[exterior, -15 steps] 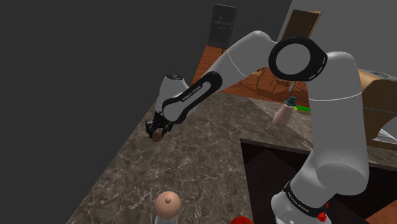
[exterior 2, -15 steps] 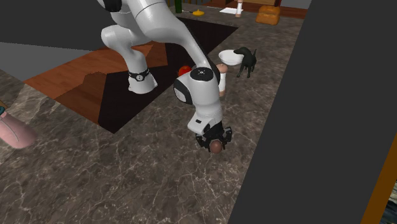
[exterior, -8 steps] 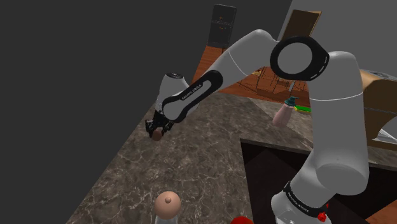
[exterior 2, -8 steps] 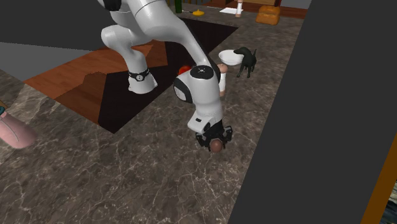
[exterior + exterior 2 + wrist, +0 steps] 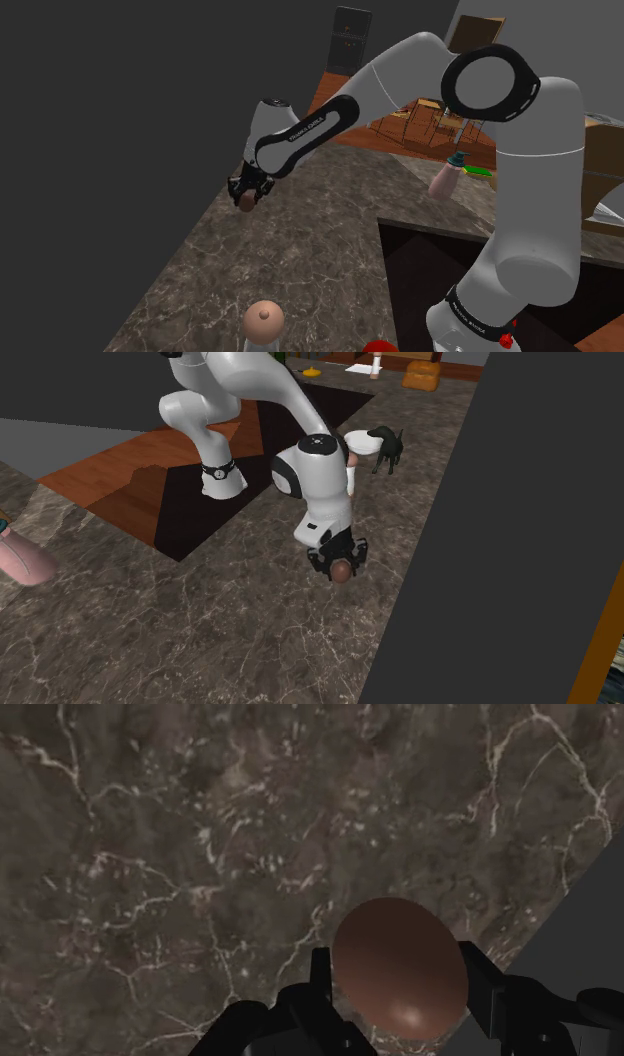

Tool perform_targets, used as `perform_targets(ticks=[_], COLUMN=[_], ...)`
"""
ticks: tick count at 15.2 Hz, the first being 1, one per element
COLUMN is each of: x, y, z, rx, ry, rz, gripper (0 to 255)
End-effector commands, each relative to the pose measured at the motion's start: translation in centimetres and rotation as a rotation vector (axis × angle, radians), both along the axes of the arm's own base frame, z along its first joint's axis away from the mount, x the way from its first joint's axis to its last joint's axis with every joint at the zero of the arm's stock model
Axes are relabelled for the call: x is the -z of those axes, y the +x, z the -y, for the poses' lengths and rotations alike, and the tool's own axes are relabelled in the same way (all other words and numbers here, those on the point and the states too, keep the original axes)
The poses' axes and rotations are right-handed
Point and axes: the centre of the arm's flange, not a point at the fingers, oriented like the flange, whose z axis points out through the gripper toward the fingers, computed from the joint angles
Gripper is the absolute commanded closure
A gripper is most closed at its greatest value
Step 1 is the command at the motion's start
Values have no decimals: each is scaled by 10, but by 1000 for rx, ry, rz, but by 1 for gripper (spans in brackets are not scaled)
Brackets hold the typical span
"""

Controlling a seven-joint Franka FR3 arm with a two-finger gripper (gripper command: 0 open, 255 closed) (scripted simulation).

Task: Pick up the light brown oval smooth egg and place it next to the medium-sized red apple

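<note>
We see the arm [image 5: 400, 80] bent down over the marble counter [image 5: 300, 270]. Its gripper [image 5: 338, 564] clasps the brown egg [image 5: 400, 966], seemingly clear of the surface.

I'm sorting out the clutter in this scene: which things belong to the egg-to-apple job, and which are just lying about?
Job: brown egg, clasped in the gripper; red apple.
Lying about: pink bottle; black dog figurine; tan-topped white object.
</note>
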Motion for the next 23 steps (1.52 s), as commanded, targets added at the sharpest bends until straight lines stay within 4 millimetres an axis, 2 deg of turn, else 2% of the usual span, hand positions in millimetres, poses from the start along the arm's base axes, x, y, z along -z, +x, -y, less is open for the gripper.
perform_targets(ticks=[1,23], x=[-10,-126], y=[0,0], z=[0,0], rx=[0,0], ry=[0,0], rz=[0,0], gripper=[255,255])
